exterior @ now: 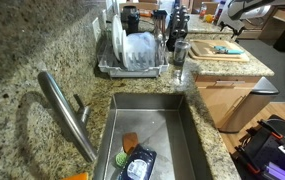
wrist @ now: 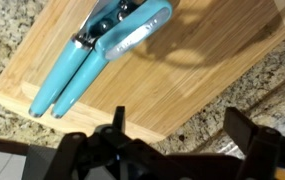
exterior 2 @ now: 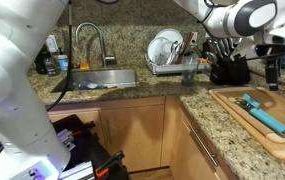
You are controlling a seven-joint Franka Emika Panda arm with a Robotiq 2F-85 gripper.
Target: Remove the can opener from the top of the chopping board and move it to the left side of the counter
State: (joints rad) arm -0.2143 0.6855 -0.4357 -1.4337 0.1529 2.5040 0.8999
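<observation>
Tool [wrist: 177, 140] spread wide | can opener [wrist: 72, 80] on chopping board [wrist: 202, 85] | rack [exterior: 132, 70] holds plates [exterior: 140, 48]

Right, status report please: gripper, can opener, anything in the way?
Gripper open, empty, above chopping board. Can opener lying flat on it. Nothing blocking.

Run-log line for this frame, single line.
stage: pre-grasp | tool: open, empty, over chopping board | can opener: flat on board, untouched | move: not done
</observation>
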